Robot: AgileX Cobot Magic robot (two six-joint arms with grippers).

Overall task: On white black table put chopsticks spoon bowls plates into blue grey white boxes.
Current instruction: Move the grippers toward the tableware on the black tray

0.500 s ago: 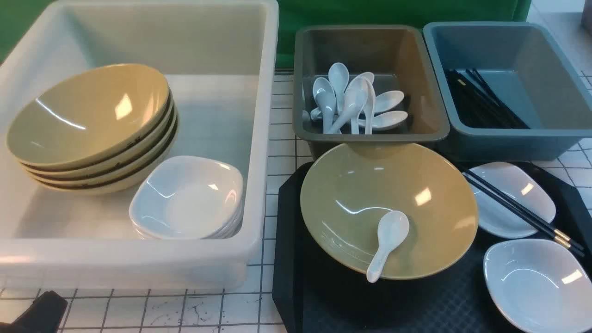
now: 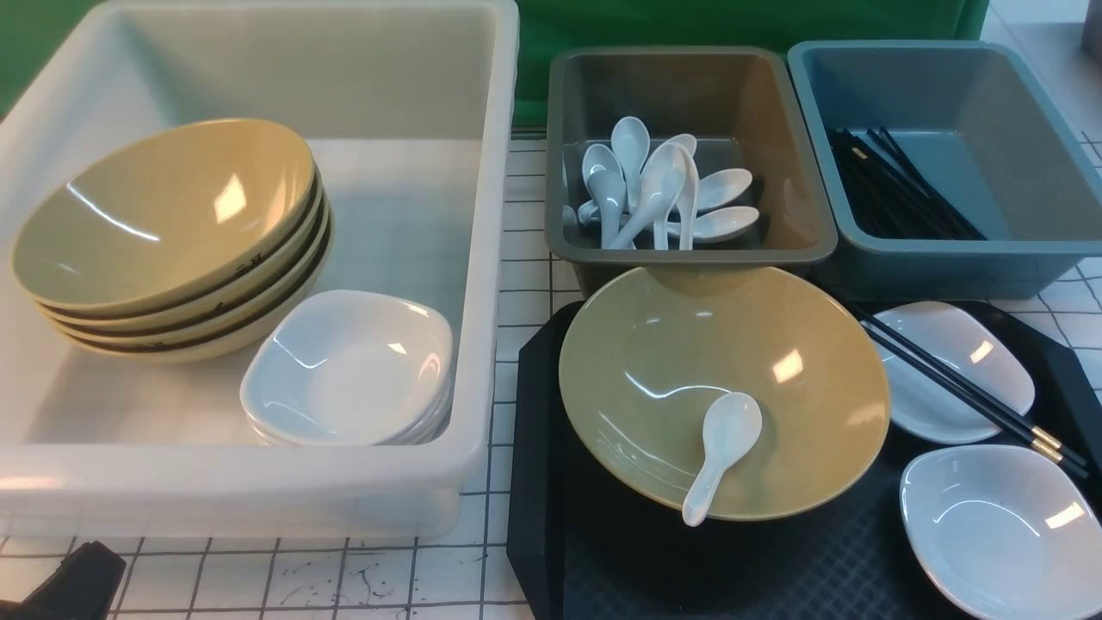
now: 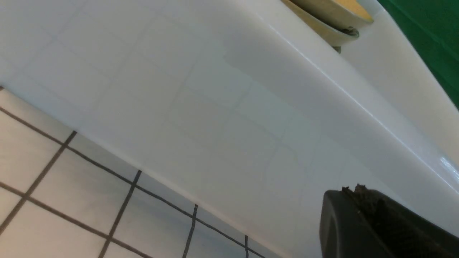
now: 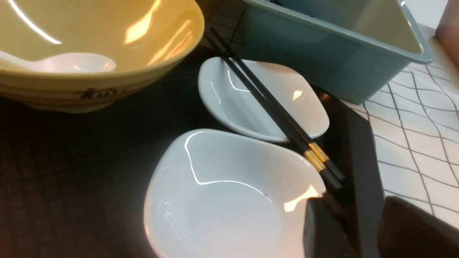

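well, we start at the loose chopsticks (image 2: 964, 383): the pair lies side by side across the far plate (image 2: 947, 418), gold-banded ends towards us, just past that plate's rim and beside the near plate (image 2: 999, 534); both dishes sit on the right side of the black tray (image 2: 689, 568); to their left on the same tray we see the yellow bowl (image 2: 801, 327), tipped a little towards us, with the white spoon (image 2: 719, 452) lying inside it, scoop up, handle reaching the near rim; the tray rests on the gridded white table (image 2: 516, 258); behind the tray stand the grey bin (image 2: 689, 86), holding a heap of binned spoons (image 2: 659, 194), and just beside it on the right the blue bin (image 2: 947, 267), holding a bundle of binned chopsticks (image 2: 895, 194); on the left the big white tub (image 2: 258, 491) holds the stacked bowls (image 2: 172, 215) at its left side and the stacked plates (image 2: 344, 370) nearer us; our right gripper (image 4: 358, 206) hovers low over the tray's right edge, just by the near plate and the banded ends, its fingers parted with nothing held between them; our left gripper (image 3: 376, 225) is low by the table just outside the tub's near wall, jaws closed, and we see nothing in them.
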